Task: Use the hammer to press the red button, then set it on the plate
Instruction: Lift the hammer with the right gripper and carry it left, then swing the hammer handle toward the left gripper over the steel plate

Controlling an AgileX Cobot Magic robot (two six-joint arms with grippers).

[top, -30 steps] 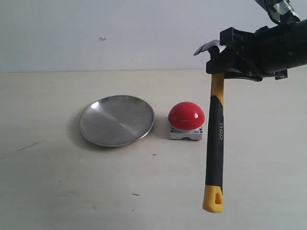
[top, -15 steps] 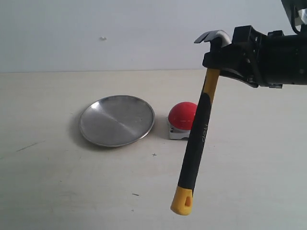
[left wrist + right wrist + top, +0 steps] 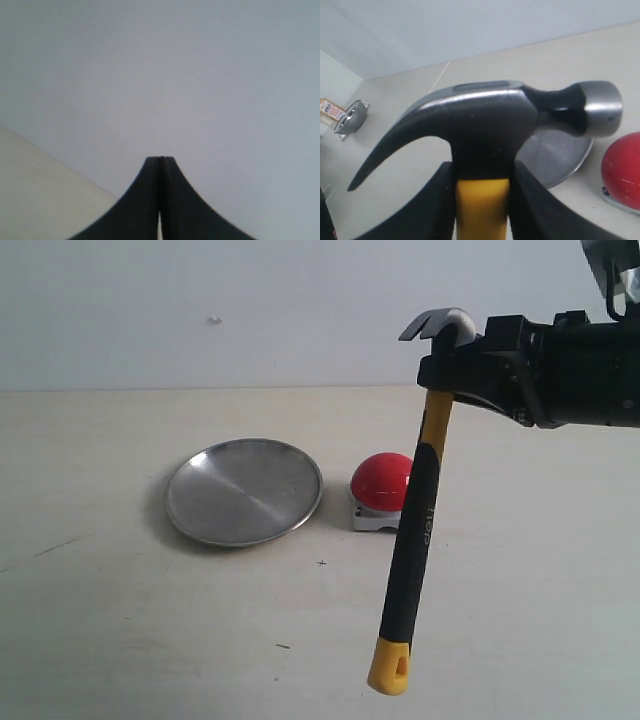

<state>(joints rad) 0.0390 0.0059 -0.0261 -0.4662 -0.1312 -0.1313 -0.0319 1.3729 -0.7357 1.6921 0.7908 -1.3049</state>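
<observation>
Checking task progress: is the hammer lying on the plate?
No, the hammer hangs in the air, gripped just below its head by the right end effector, apart from the plate.

hammer (image 3: 414,540) handle swung left, seemingly overlapping button (image 3: 380,481)

The hammer (image 3: 418,530) handle covers one side of the red button (image 3: 382,483). In the right wrist view the hammer head hides most of the plate (image 3: 557,155), and the edge cuts the button off.
</observation>
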